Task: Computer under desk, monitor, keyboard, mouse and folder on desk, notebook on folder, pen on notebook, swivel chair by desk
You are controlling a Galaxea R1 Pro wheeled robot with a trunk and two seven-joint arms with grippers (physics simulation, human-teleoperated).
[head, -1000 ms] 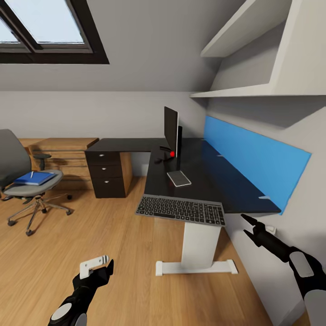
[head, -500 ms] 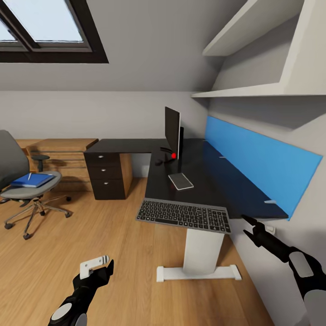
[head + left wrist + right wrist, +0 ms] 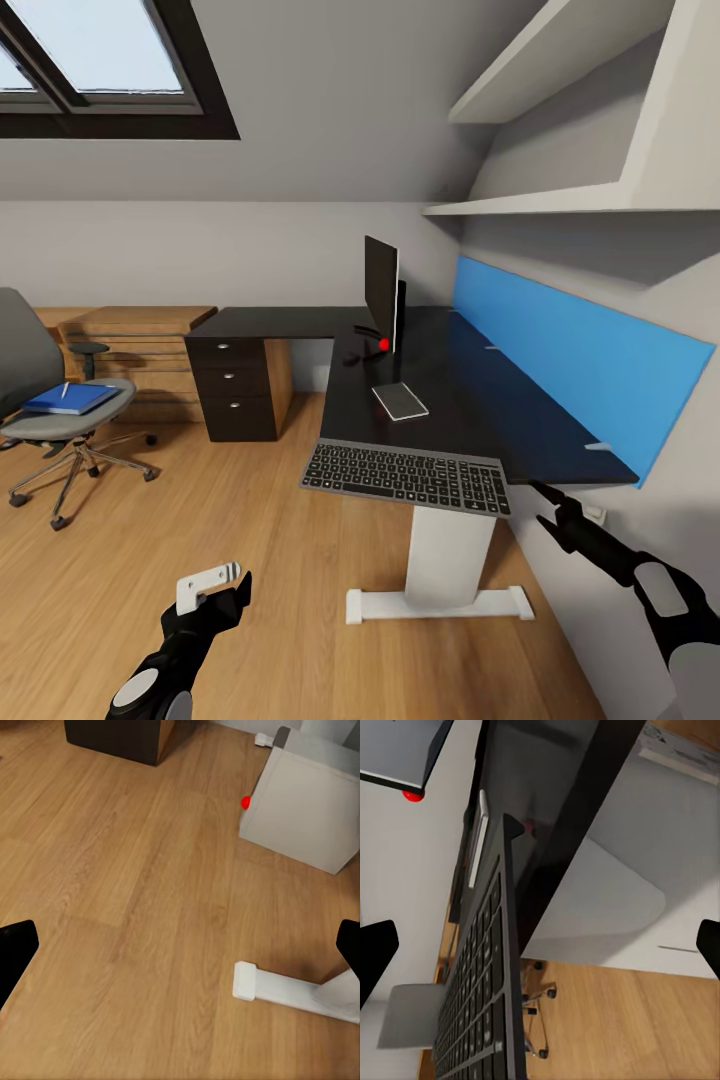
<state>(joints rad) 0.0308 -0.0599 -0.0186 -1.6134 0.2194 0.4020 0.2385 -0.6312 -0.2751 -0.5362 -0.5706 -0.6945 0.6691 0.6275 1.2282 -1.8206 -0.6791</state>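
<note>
The keyboard (image 3: 405, 476) lies at the near end of the desk (image 3: 470, 400), its near edge hanging out past the desk's front edge, so it looks poorly supported. Its long axis runs left to right across that narrow end, keys up. The right gripper (image 3: 543, 506) hovers just beside the keyboard's right end, below the desk edge, fingers spread and empty. A careless upward nudge from there could tip the keyboard off onto the wooden floor (image 3: 150, 560), or the arm could catch under the desk top. The monitor (image 3: 381, 292) stands upright farther back, seen nearly edge-on. A thin grey notebook (image 3: 400, 401) lies flat between monitor and keyboard. The left gripper (image 3: 222, 590) hangs low over the floor, fingers parted, holding nothing. The blue folder (image 3: 71, 399) rests on the chair (image 3: 55, 410), far left.
</note>
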